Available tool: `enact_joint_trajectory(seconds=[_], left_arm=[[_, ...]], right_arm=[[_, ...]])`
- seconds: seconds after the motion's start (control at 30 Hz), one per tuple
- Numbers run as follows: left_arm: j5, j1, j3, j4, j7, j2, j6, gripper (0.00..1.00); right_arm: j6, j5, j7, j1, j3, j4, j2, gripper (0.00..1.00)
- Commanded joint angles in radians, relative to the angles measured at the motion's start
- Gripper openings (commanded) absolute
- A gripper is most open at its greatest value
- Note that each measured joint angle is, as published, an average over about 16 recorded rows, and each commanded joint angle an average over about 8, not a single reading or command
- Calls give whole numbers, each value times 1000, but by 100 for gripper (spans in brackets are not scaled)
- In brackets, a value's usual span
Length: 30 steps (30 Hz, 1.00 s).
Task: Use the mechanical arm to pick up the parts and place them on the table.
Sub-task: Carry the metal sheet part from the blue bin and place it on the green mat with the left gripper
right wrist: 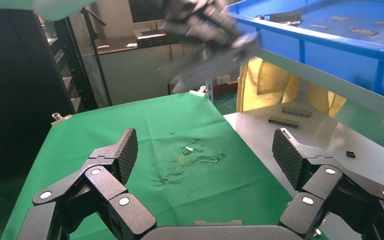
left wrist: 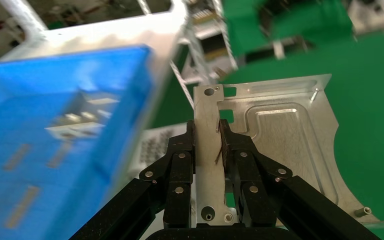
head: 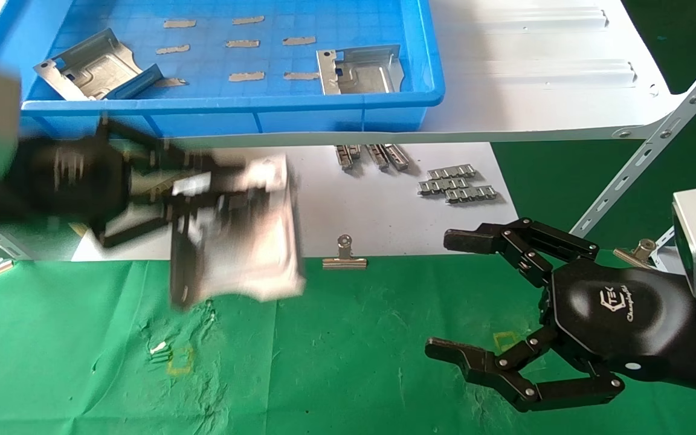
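High above the wrinkled green cloth table (head: 348, 362), our black-fingered left gripper (left wrist: 207, 145) clamped the shiny silver sheet-metal plate (left wrist: 280, 145), table straight below; the right gripper (head: 475, 302) hung wide.

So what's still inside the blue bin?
Two parts lie in the blue bin: one at its left, one at its right, among tape strips. The near wall hides nothing obvious.
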Motion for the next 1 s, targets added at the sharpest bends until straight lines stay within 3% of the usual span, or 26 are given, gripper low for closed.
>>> enact_joint_trajectory(seconds=[0.03,0.17,0.33,0.73,0.77,1.0], left_arm=[[-38,52,37,-69,40,-50,-1,0],[5,117,90,-29,212,-71,-29,0],[60,150,120,87,353,-48,-64,0],[138,149,169,271,459,-1,-43,2],[143,147,173,287,464,4,-40,8],[146,131,173,393,534,34,-73,93]], right_arm=[[0,0,0,0,0,0,0,100],[0,0,0,0,0,0,0,100],[0,0,0,0,0,0,0,100],[0,0,0,0,0,0,0,100],[0,0,0,0,0,0,0,100],[0,0,0,0,0,0,0,100]])
